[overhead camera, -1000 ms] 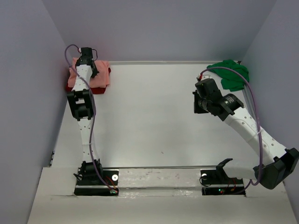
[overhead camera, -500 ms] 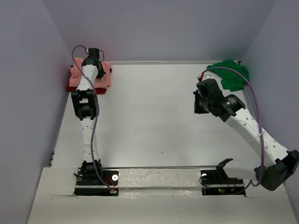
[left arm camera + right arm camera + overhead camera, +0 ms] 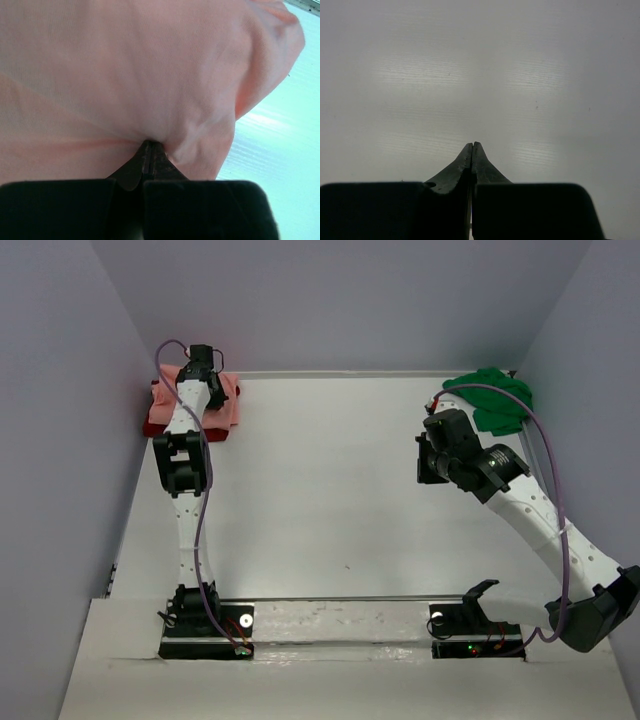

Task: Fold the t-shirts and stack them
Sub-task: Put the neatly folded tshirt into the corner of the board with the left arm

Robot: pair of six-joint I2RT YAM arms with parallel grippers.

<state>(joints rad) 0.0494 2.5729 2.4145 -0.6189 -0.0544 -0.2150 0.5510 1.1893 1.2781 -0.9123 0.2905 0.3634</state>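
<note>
Left gripper [image 3: 148, 145] farther onto salmon-pink t-shirt [image 3: 125, 75]

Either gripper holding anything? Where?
Right gripper: nothing. Left gripper: shut tips meet a pucker in the salmon-pink t-shirt; pinched or just pressed, cannot tell.

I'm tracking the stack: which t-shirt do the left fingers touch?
The salmon-pink t-shirt, atop the dark red t-shirt far left; the green t-shirt lies alone far right.
</note>
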